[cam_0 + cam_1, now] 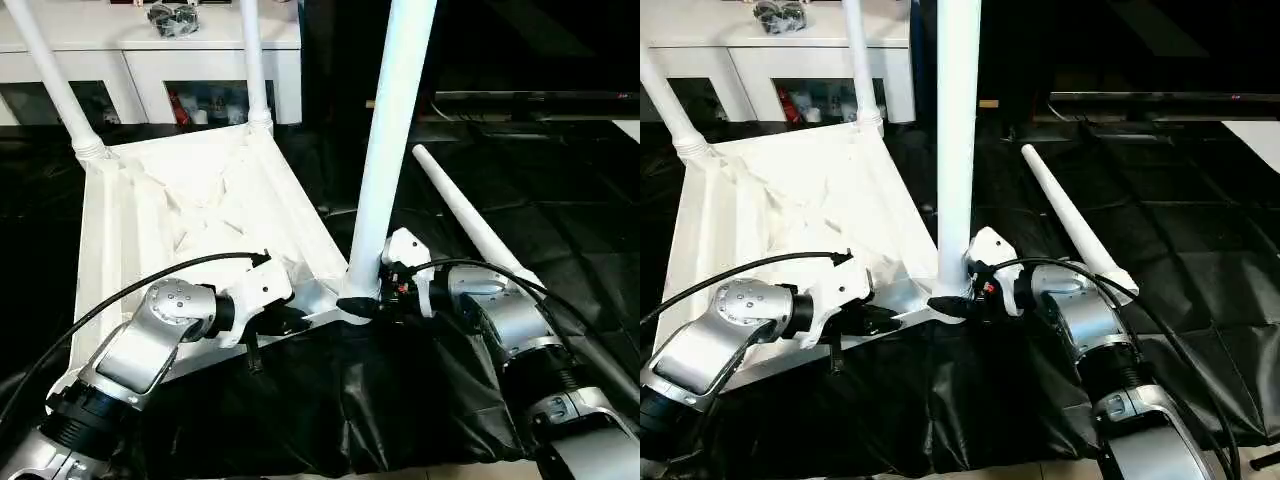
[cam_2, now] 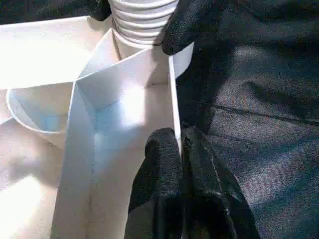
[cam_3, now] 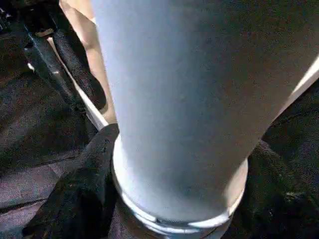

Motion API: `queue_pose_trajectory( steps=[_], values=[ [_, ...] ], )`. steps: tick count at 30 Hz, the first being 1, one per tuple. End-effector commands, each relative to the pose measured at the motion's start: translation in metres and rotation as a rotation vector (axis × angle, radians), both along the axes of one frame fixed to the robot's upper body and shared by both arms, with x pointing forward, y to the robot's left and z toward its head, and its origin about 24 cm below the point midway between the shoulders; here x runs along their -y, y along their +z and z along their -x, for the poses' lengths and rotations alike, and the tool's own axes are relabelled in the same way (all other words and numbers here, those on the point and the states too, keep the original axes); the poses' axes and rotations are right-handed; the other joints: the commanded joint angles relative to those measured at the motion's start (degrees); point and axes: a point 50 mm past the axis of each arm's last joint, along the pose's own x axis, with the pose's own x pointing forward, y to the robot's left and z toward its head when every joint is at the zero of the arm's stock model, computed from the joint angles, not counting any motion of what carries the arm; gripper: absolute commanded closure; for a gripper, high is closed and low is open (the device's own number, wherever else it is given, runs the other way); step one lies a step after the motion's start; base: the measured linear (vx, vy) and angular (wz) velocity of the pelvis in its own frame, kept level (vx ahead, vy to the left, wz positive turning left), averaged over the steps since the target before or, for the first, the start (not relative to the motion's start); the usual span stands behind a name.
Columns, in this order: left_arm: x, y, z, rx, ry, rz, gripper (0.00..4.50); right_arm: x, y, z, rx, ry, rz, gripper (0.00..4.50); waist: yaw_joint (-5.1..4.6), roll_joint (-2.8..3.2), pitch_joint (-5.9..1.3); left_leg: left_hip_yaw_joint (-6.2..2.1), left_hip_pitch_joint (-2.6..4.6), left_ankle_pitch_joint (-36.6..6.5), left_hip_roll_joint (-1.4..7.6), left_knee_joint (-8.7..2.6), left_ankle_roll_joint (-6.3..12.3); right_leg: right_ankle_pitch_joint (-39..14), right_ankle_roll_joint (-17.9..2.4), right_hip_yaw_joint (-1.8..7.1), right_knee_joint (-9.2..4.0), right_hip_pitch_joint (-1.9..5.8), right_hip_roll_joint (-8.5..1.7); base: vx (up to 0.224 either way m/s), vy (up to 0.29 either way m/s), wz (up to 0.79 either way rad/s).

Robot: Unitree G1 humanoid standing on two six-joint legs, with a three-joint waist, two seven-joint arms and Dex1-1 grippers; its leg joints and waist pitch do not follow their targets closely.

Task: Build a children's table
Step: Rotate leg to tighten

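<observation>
The white tabletop (image 1: 190, 215) lies upside down on a black sheet (image 1: 350, 400) in the left half of the left eye view, ribbed underside up. Its near edge slants toward the lower centre of the frame. Three legs stand in its corner sockets: one at the upper left (image 1: 50, 80), one at the top centre (image 1: 255, 60), and a tall leg (image 1: 390, 150) rising from the near right corner, just right of centre. A fourth leg (image 1: 470, 220) lies loose on the sheet at centre right, running diagonally from the upper middle toward the right, well apart from the tabletop.

The left gripper (image 1: 285, 320) sits at the lower centre-left of the frame, on the tabletop's near edge, a little left of the tall leg's base. In the left wrist view its fingers (image 2: 162, 164) are pinched together on the thin rim wall of the tabletop, one either side, with the ribbed foot of the tall leg at the top of that picture.

The right gripper (image 1: 365, 303) is at the centre of the frame, at the foot of the tall leg. In the right wrist view one finger (image 3: 84, 184) presses the leg's left side and the other shows at its right, so the jaws straddle the base and close around it.

A white cabinet (image 1: 200, 60) stands along the top left.
</observation>
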Motion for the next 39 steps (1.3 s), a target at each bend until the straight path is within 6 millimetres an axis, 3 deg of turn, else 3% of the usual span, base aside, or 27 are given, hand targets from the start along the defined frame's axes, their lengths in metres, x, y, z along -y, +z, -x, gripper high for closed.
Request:
queue_pose_trajectory(
  steps=[1,8,11,13,14,18,21,22,31,34,39],
  values=[
    [0.016,0.008,0.005,0.036,-0.107,0.041,4.50,-0.007,0.001,0.004,0.006,0.045,-0.007,1.74,-0.26,0.49,-4.75,0.26,0.86,-9.2,1.13,-3.86,2.39,-5.8,-13.6,2.93,-3.32,3.44,-2.76,0.000,0.000,0.00],
    [0.019,0.003,-0.009,0.079,0.054,0.022,4.50,-0.018,-0.010,0.002,-0.014,-0.062,-0.047,1.75,-0.36,0.31,-4.52,0.43,0.93,-9.9,1.15,-3.95,2.10,-7.5,-13.4,3.09,-3.59,3.15,-2.73,0.000,0.000,0.00],
    [0.032,0.003,-0.025,0.120,0.227,0.049,4.50,-0.033,-0.022,-0.015,-0.015,-0.383,-0.077,1.75,-0.90,0.22,-4.24,0.34,0.80,-12.3,0.89,-4.22,0.14,-13.4,-11.7,3.06,-4.06,3.22,-2.85,0.000,0.000,0.00],
    [0.042,0.003,-0.029,0.129,0.288,0.071,4.50,-0.045,-0.028,-0.017,-0.047,-0.496,-0.093,1.75,-1.56,0.23,-3.99,0.27,1.12,-15.8,0.69,-4.32,-1.16,-20.5,-9.4,3.01,-4.88,2.94,-3.08,0.000,0.000,0.00],
    [0.047,0.003,-0.029,0.133,0.303,0.080,4.50,-0.051,-0.030,-0.017,-0.063,-0.536,-0.104,1.75,-1.61,0.36,-4.06,0.08,1.23,-16.2,0.72,-4.36,-1.35,-21.1,-9.1,2.93,-4.93,3.01,-3.13,0.000,0.000,0.00],
    [0.066,-0.002,-0.025,0.146,0.286,0.087,4.50,-0.076,-0.030,-0.017,-0.081,-0.598,-0.141,1.75,-2.38,0.30,-4.28,0.17,0.94,-15.2,0.63,-4.31,-0.24,-17.7,-9.3,3.00,-4.89,2.94,-2.84,0.000,0.000,0.00],
    [0.071,-0.003,-0.024,0.165,0.267,0.092,4.50,-0.083,-0.026,-0.018,-0.052,-0.594,-0.171,1.75,-2.47,0.44,-4.33,0.24,0.89,-14.7,0.69,-4.24,0.17,-15.8,-9.9,3.02,-4.74,2.94,-2.81,0.000,0.000,0.00],
    [0.073,-0.003,-0.023,0.163,0.254,0.097,4.50,-0.084,-0.025,-0.018,-0.050,-0.583,-0.182,1.40,-2.46,0.52,-4.39,0.27,0.92,-14.6,0.70,-4.20,0.39,-15.1,-10.2,3.00,-4.68,2.96,-2.81,0.000,0.000,0.00],
    [0.058,-0.002,-0.011,0.169,0.124,0.115,4.50,-0.053,-0.020,-0.019,0.059,-0.478,-0.120,0.54,-2.58,0.33,-4.47,0.30,0.81,-13.4,0.88,-4.18,1.74,-11.1,-11.8,3.05,-4.29,3.15,-2.68,0.000,0.000,0.00],
    [0.051,-0.001,-0.004,0.149,0.061,0.129,4.50,-0.040,-0.018,-0.014,0.078,-0.386,-0.095,0.54,-2.18,0.21,-4.51,0.53,0.86,-12.2,0.99,-4.08,2.29,-9.1,-12.5,3.20,-3.87,3.13,-2.62,0.000,0.000,0.00],
    [0.040,0.000,0.003,0.104,0.000,0.136,4.50,-0.022,-0.015,-0.003,0.050,-0.193,-0.069,0.54,-1.51,0.21,-4.28,0.61,1.04,-13.2,1.06,-4.18,2.65,-10.6,-12.3,3.29,-4.08,3.05,-2.59,0.000,0.000,0.00]
  ],
)
